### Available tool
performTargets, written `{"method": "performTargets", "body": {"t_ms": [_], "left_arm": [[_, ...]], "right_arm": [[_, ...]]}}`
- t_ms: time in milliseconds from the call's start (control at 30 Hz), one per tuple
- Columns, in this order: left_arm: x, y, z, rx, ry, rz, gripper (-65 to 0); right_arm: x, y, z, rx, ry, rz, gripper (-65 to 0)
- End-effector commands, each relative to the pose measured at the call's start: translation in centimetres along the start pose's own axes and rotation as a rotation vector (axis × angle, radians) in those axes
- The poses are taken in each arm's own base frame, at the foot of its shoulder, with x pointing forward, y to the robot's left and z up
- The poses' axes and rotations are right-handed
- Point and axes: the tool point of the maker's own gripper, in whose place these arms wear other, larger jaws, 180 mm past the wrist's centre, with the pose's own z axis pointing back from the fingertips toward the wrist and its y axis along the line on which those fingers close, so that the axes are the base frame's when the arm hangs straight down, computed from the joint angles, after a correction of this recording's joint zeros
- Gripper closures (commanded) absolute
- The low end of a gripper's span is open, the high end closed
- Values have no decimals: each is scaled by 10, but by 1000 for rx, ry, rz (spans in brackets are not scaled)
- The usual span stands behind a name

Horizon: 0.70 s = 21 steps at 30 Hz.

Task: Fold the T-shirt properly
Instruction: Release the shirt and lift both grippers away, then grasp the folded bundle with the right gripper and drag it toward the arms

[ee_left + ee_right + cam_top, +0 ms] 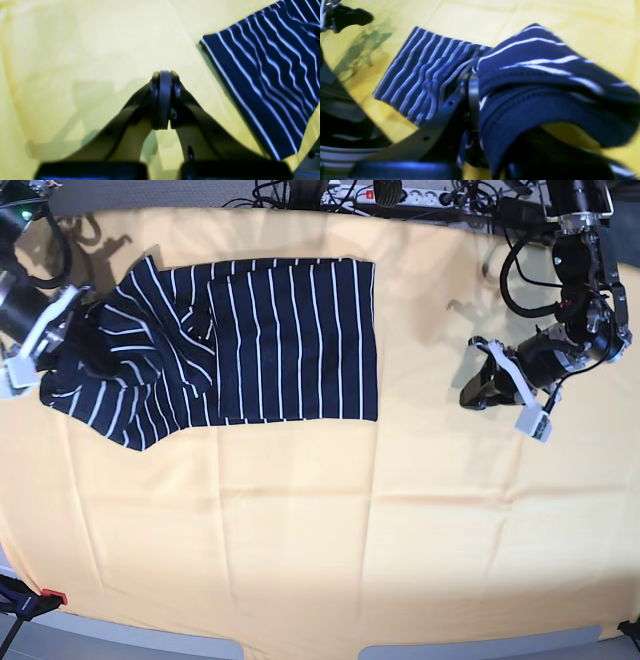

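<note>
The T-shirt [290, 340], dark navy with thin white stripes, lies at the back left of the table. Its right part is flat and its left part is bunched up. My right gripper [78, 315] is at the shirt's left end. In the right wrist view the gripper [472, 85] is shut on a lifted fold of the T-shirt [532, 82], which drapes over one finger. My left gripper [470, 395] is shut and empty, well to the right of the shirt. In the left wrist view the gripper [163, 75] hovers over bare yellow cloth, with the T-shirt's edge [265, 82] off to its right.
A plain yellow cloth [300, 530] covers the whole table. Cables and a power strip [380, 195] run along the back edge. A red-tipped black fitting [48, 598] sits at the front left corner.
</note>
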Motion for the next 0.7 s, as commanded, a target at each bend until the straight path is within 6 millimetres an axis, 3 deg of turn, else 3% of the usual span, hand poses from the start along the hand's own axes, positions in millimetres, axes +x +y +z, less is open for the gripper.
{"method": "performTargets", "body": {"t_ms": [0, 233, 333, 567, 667], "left_arm": [[15, 0, 5, -4, -44, -25, 0], [17, -3, 5, -22, -57, -13, 0], [17, -3, 5, -22, -57, -13, 0], [17, -3, 5, -23, -57, -13, 0], [17, -3, 5, -22, -57, -13, 0]], "right_arm": [[14, 12, -4, 47, -50, 27, 0], [10, 70, -49, 264, -74, -21, 0], [17, 94, -65, 347, -103, -26, 0], [38, 144, -90, 522, -160, -6, 0], [32, 161, -100, 560, -121, 12, 0]]}}
